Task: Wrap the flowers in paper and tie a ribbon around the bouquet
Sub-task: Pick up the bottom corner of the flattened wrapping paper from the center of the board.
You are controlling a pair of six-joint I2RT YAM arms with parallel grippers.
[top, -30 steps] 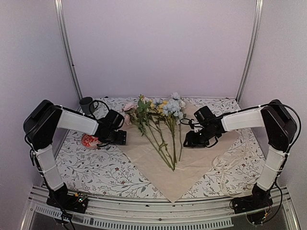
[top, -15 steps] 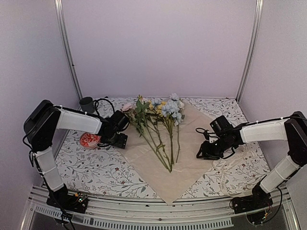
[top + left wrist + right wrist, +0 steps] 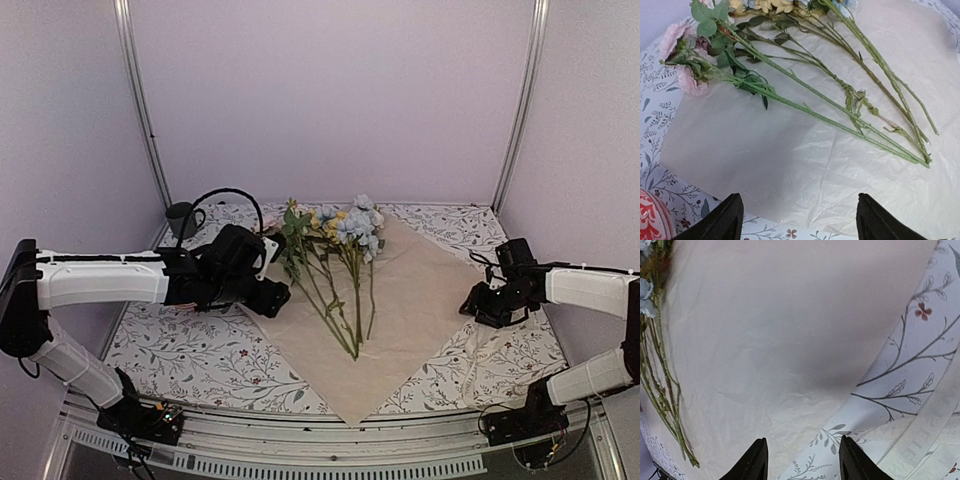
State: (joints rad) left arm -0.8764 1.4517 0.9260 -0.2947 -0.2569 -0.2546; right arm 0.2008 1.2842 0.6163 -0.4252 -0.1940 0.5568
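Flowers (image 3: 335,265): loose on the paper (image 3: 410,300), blooms at the far side.
Paper: flat on the tablecloth (image 3: 200,350).
Ribbon (image 3: 932,427): on the tablecloth, beside the paper's right corner.
Left gripper (image 3: 797,220): jaws spread, empty, over the paper's left corner.
Right gripper (image 3: 802,460): jaws apart, empty, above the paper's right edge.

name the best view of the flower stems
Left wrist: the flowers lie across the upper part of the frame, stems sharp. Top external shows the whole bunch, small; right wrist only stems and blue blooms at its left edge.
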